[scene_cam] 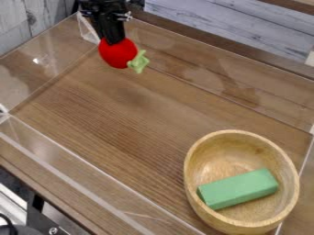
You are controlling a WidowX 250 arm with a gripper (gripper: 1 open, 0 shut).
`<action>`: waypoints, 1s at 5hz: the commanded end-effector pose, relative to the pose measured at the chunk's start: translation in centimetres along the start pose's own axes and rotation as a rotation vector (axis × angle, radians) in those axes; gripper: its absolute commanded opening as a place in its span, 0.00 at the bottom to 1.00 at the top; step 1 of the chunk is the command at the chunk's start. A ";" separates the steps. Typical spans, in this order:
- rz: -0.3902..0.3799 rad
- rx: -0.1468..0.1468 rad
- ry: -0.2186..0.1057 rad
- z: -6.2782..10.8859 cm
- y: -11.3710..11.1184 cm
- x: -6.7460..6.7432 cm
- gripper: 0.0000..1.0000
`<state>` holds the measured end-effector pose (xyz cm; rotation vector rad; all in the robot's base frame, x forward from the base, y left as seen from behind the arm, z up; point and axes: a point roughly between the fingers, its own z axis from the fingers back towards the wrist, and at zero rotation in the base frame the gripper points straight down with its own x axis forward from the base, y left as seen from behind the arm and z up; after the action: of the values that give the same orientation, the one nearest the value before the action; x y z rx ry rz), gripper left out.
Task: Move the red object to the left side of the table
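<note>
While the gripper (114, 39) clamps the red object (117, 54), its leaf juts right. Both hang near the table's (123, 119) far-left corner.

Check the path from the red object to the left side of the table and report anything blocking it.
Nothing visible blocks it. The gripper is shut on the red object, near the table's far left corner. The tabletop to its left is bare up to the clear acrylic wall. The wooden bowl with the green block sits at the near right.
</note>
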<state>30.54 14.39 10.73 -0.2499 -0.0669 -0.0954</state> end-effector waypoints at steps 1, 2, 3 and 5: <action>-0.014 0.036 -0.032 0.8 0.8 0.0 0.00; -0.017 0.040 -0.025 0.1 1.2 0.0 0.00; -0.015 0.042 -0.019 -0.6 1.6 -0.1 0.00; -0.007 0.043 -0.010 -1.8 2.5 -0.2 0.00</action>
<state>30.61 15.71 6.98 -0.2359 -0.0394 -0.1021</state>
